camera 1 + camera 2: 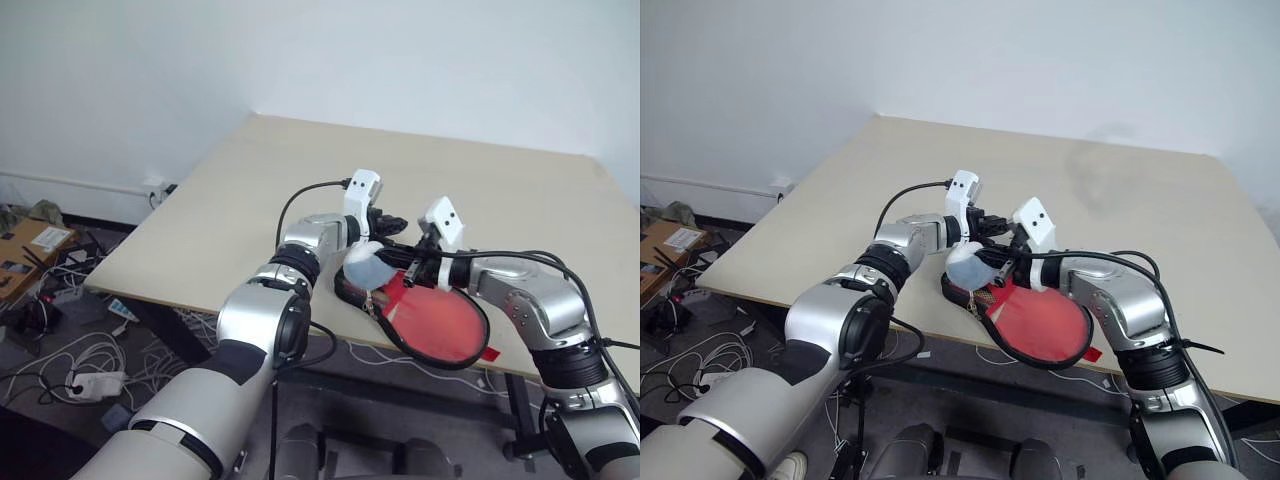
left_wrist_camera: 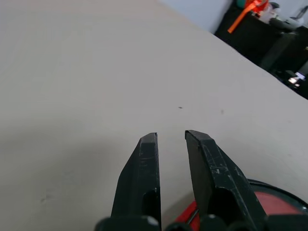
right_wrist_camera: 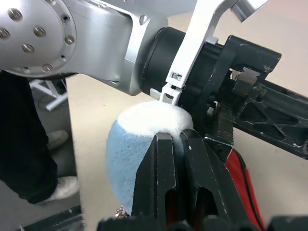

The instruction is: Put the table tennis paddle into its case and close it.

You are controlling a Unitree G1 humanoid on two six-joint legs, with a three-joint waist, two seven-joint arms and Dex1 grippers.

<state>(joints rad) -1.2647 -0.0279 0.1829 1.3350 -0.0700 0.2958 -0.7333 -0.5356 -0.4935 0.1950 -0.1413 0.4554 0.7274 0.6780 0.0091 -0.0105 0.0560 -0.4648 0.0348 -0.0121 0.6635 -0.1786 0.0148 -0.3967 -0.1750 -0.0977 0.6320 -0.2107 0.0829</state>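
- Eye views: the red case lies on the surface at its near edge, both grippers just above it.
- Left wrist view: left gripper, fingers a little apart, holding nothing.
- Right wrist view: right gripper, fingers pressed together against a blue-white ball.

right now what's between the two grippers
A blue and white ball-like thing sits between the left gripper and the right gripper, just above the red case; the right wrist view shows it best.
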